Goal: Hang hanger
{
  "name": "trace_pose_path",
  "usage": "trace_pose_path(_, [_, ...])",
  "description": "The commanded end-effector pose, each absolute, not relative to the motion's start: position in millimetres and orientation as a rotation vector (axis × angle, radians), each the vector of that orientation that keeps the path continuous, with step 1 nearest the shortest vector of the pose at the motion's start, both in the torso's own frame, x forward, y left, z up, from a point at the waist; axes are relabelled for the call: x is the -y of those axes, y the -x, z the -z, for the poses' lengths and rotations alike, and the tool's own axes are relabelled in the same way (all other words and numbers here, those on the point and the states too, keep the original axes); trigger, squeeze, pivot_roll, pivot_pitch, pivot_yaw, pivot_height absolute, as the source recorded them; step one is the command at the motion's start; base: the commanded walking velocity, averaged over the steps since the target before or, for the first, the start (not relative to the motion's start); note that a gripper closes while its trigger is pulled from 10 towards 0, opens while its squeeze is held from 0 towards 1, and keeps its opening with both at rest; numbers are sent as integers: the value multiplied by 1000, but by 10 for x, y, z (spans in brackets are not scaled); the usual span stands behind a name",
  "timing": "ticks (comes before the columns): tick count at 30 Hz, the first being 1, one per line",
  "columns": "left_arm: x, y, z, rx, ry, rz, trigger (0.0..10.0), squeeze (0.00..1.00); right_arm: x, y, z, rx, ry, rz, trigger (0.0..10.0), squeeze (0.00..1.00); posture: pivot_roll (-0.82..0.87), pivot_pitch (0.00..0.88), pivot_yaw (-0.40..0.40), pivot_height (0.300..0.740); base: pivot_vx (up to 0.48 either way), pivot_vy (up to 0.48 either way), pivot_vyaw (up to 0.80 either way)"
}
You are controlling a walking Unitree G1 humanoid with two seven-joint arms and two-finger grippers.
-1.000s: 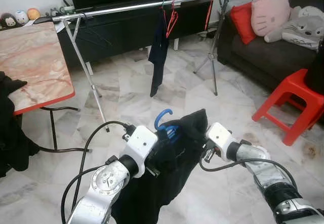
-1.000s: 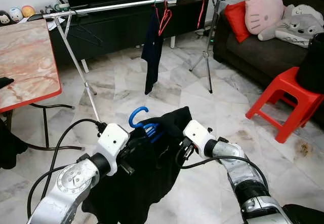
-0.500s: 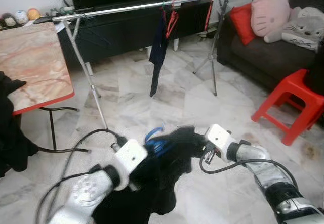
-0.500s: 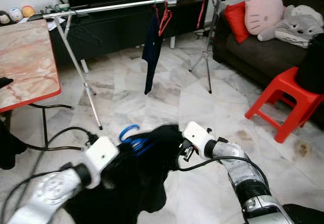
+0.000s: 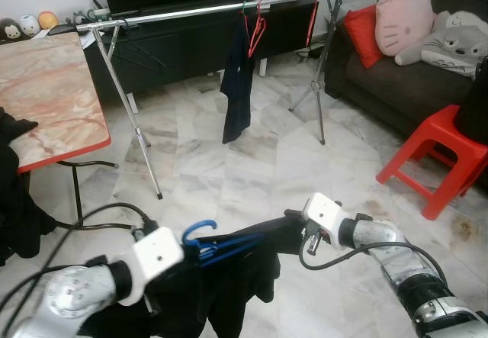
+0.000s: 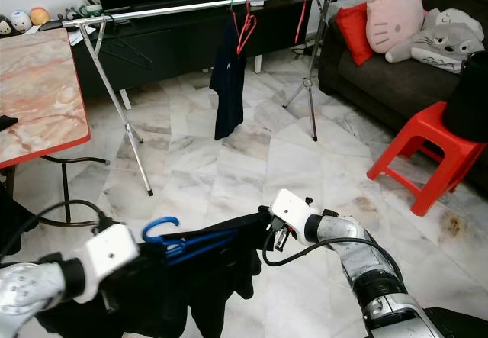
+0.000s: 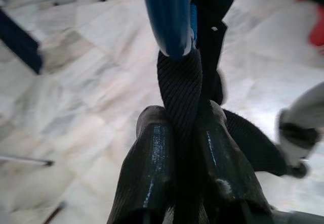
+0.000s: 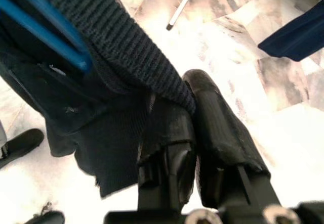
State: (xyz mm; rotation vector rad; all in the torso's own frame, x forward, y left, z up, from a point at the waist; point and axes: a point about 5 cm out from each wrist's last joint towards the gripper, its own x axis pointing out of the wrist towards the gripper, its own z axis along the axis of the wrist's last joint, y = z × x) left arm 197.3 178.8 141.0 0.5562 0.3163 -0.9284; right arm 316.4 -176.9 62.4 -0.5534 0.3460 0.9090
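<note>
1. Holding the black garment (image 5: 229, 292) at both ends: my left end effector (image 7: 179, 133) is pinched on a fold of knit just below the blue hanger (image 6: 187, 243); my right end effector (image 8: 190, 133) is clamped on the far shoulder edge.
2. Hanger's long axis runs left to right between my arms, low and close; its hook (image 5: 197, 230) curls up beside my left wrist, so the left arm is nearer.
3. Drying rail (image 5: 221, 7) stands well apart, ahead across the marble floor (image 5: 229, 162). I judge a walk-up and lift come first.

L arm low, bent inward, left gripper (image 7: 179, 133) clamped on cloth | R arm forward, right gripper (image 8: 195, 118) pinching cloth
</note>
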Motion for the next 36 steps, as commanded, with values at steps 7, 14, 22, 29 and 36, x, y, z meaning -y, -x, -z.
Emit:
trace_pose_path(7, [-2055,-1949,-1550,-331,-599,920,10000,0,1953,-3206,-675,-383,575,-861,0,0,-41,0,-33,740,0,0,0])
trace_pose_path(14, [-2089,-1854,-1523,-415,-632,1037,10000,0,2039,-3209,-680,-410,621,-852,0,0,-42,0,-34,740,0,0,0])
trace_pose_path(22, [-1943,-1842,-1520,-394,-596,1146,10000,0,2089,-3227,-680,-430,654,-830,0,0,-45,0,-39,740,0,0,0])
trace_pose_path(29, [-1814,-1854,-1497,-357,-569,1164,10000,0,2071,-3221,-650,-456,639,-844,10000,337,-44,0,-35,740,0,0,0])
trace_pose_path(36, [-1743,-1865,-1484,-343,-553,1174,10000,0,2056,-3236,-683,-471,638,-900,10000,1000,-47,0,-32,740,0,0,0])
